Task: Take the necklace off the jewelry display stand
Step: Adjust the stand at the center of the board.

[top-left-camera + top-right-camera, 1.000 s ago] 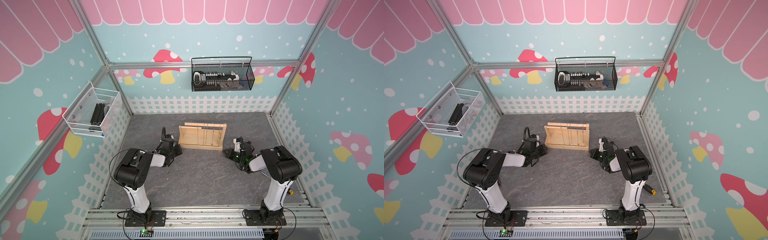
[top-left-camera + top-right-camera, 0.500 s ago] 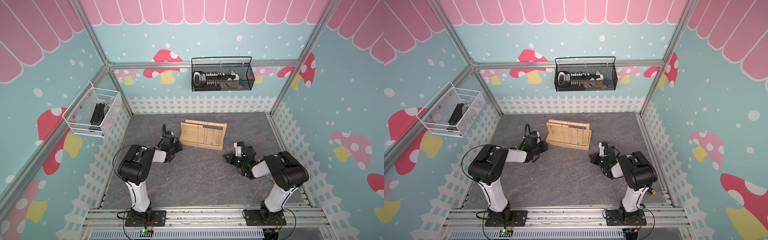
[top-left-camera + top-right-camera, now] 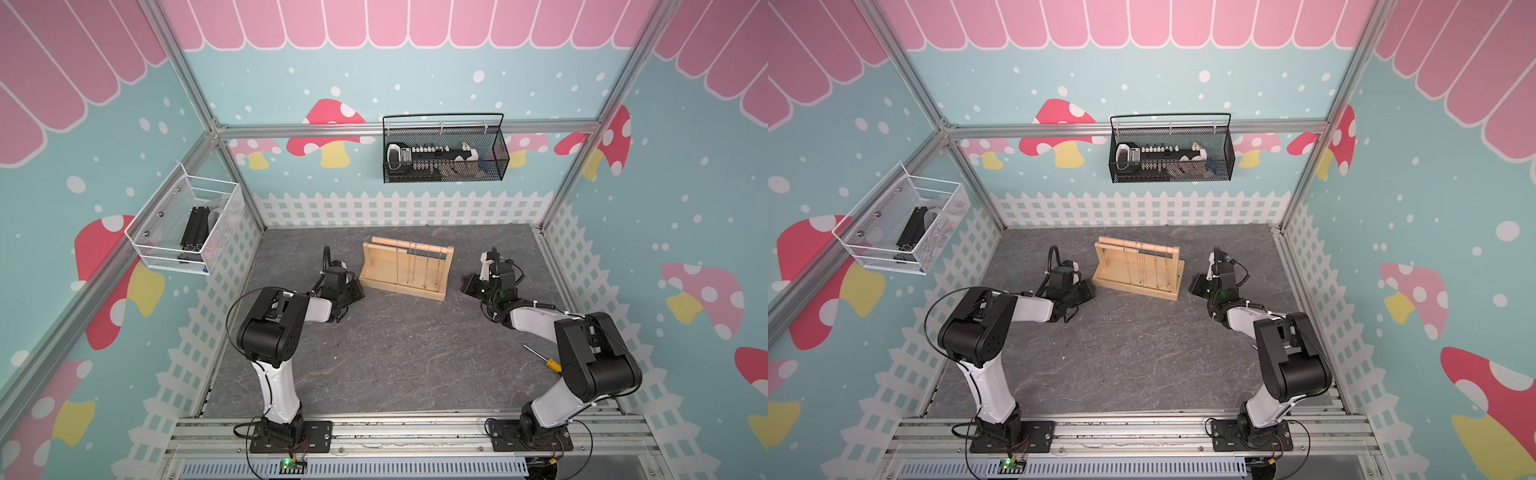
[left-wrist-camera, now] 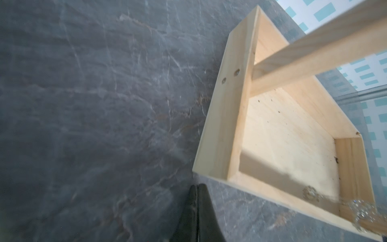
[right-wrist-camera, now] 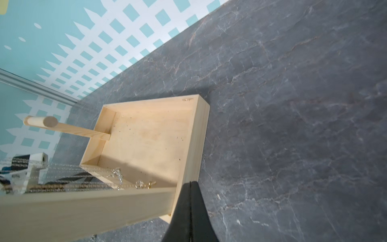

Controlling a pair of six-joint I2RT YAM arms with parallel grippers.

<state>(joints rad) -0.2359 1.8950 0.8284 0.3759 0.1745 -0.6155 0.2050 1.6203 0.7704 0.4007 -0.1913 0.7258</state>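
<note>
Both pressed together, left claw (image 4: 198, 186) and right claw (image 5: 190, 183) flank the jewelry display stand (image 3: 380, 266); only wrist views resolve necklace pendants (image 5: 139, 184).

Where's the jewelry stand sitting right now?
In both top views the jewelry stand sits rear-centre on the table, between the left gripper and right gripper, necklaces hanging on it.

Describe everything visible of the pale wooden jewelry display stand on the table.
The pale unpainted wooden jewelry display stand has a shallow rectangular tray base, an upright at each end and round dowel rods across the top. It stands upright on the dark grey stone-patterned tabletop, toward the back, between the arms. Several thin chain necklaces hang from the rods down toward the tray. The shut left claw and shut right claw sit near its ends; neither grips it.
</note>
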